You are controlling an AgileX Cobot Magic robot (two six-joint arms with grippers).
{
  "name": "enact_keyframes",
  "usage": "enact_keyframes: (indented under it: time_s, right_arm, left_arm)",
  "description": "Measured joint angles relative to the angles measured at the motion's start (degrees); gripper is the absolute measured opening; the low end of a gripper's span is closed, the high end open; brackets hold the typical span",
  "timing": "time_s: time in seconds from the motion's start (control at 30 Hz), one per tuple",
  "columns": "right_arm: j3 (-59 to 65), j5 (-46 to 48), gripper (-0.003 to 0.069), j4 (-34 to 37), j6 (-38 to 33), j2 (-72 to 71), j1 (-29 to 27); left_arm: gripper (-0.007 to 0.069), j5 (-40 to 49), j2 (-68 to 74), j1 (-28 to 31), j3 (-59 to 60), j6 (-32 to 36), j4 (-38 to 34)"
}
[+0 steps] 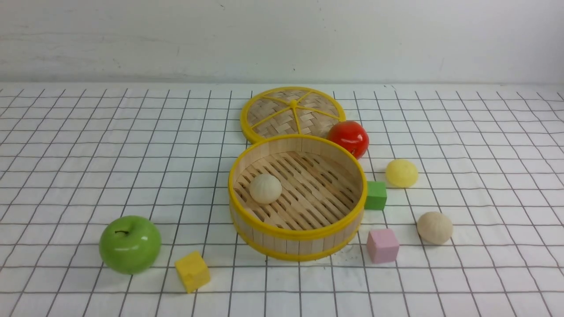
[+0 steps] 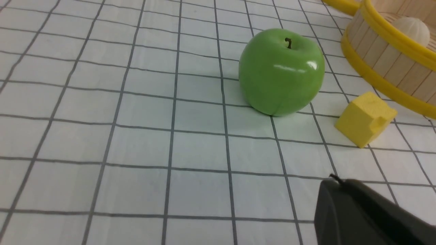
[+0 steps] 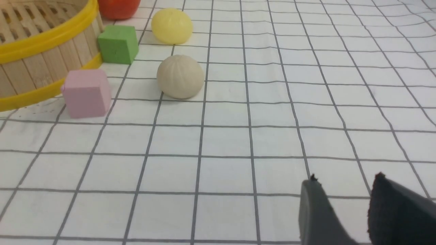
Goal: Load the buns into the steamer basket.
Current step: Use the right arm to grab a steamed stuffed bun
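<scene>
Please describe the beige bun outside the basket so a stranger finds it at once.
Find the big round steamer basket in the middle of the checked cloth. To its right stands a pink cube, and just past that lies the beige bun. It is dull cream, unlike the pale yellow bun farther back.

Front view: from between the two arms, we look forward and slightly down across the gridded surface (image 1: 88,154) to a pale wall (image 1: 282,39), taking in the whole spread. Left wrist view: we sit low and close over the surface, facing the green apple (image 2: 281,71) and yellow cube (image 2: 364,119), with the steamer basket (image 2: 385,61) cut off at the frame's edge. Right wrist view: equally low, we face the pink cube (image 3: 87,93), green cube (image 3: 117,44), a beige bun (image 3: 180,81) and a yellow bun (image 3: 172,26). All three views share the steamer basket.
</scene>
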Motion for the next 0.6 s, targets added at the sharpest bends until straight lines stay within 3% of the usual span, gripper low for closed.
enact_keyframes:
  time_s: [0.23,0.4,0.6]
  right_arm:
    - [0.00,-0.18,0.0239,-4.40,-0.85,0.00,0.00]
    - [0.07,-0.26,0.0239,-13.67,-1.06,0.00,0.00]
    - [0.09,-0.67,0.0239,-15.44,-1.06,0.00,0.00]
  left_arm:
    - [-0.0013,0.00,0.00,0.00,0.00,0.00,0.00]
    - [-0.0013,0.00,0.00,0.00,0.00,0.00,0.00]
    - [-0.0013,0.00,0.00,0.00,0.00,0.00,0.00]
